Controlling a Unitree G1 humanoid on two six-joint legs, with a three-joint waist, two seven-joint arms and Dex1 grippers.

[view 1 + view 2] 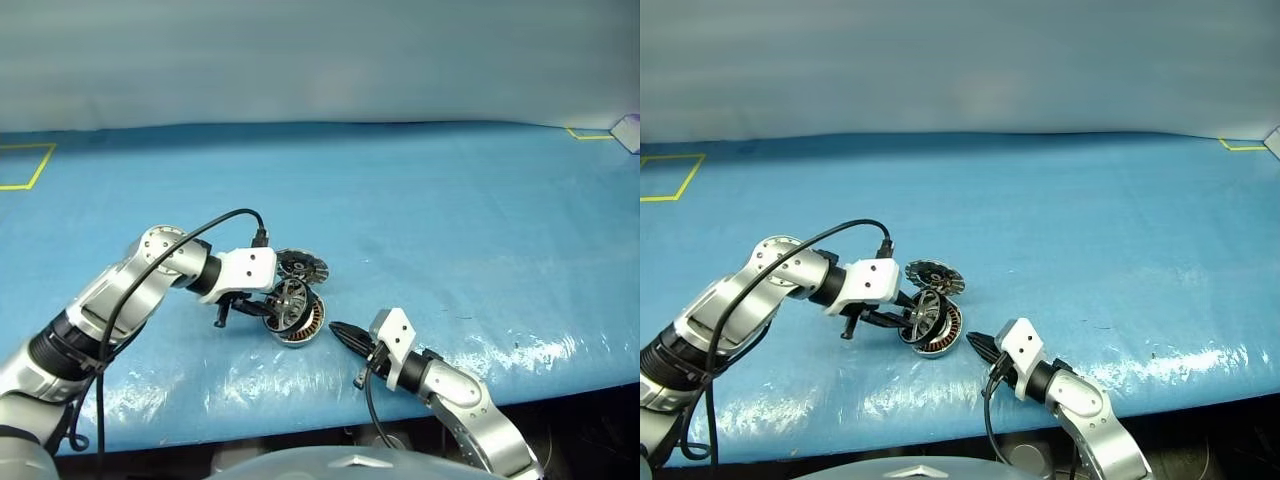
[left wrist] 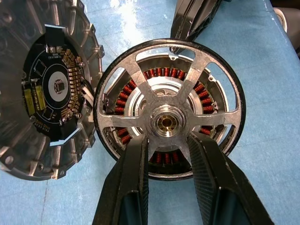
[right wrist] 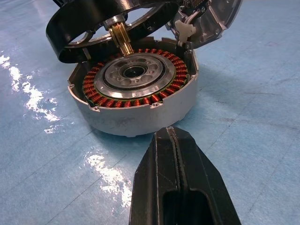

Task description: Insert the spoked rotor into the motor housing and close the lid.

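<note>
The left hand (image 2: 166, 154) has its fingers apart at the hub of the rotor (image 2: 166, 110), tilted over the housing (image 3: 136, 91) near the counter's front edge, shaft above its centre; the right hand (image 3: 176, 140), clenched empty, waits beside.

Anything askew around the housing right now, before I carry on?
Yes: the spoked rotor is not seated. It hangs tilted over the motor housing, one edge raised, with the left gripper at its hub. The lid stands tilted beside the housing, electronics facing the left gripper.
</note>
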